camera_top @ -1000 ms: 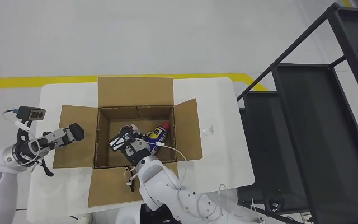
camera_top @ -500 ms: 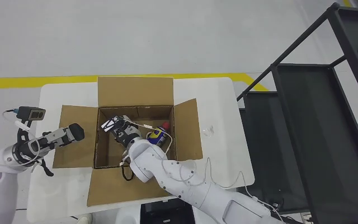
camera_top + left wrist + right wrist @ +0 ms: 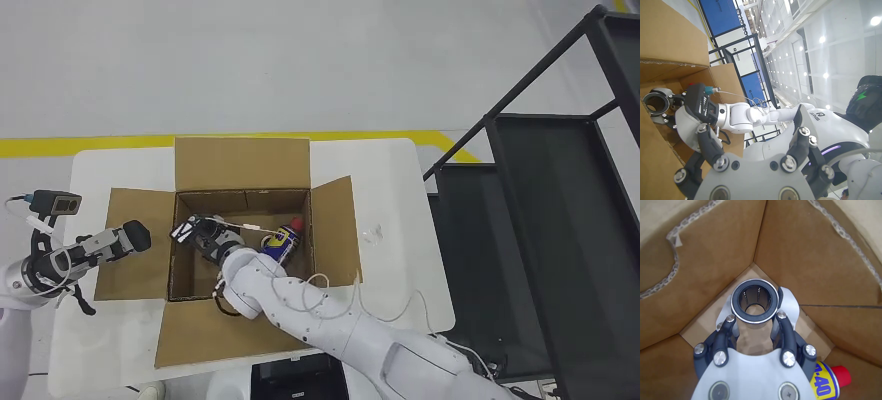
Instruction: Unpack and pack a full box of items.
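An open cardboard box (image 3: 243, 165) sits mid-table with its flaps spread. My right gripper (image 3: 197, 232) is down inside it near the far-left corner, shut on a metal linear bearing (image 3: 754, 306) with a black end ring. The left wrist view catches this bearing (image 3: 656, 103) over the box wall. Beside it on the box floor lies a blue and yellow spray can (image 3: 282, 240) with a red cap (image 3: 840, 374). My left gripper (image 3: 135, 236) hovers over the box's left flap, open, with nothing between its fingers (image 3: 800, 123).
A small clear object (image 3: 372, 234) lies on the white table (image 3: 400, 180) right of the box. A black metal rack (image 3: 540, 200) stands past the table's right edge. A yellow floor line (image 3: 90, 145) runs behind the table.
My right gripper has carried the bearing leftward inside the box, away from the spray can toward the far-left corner. The left arm has stayed put.
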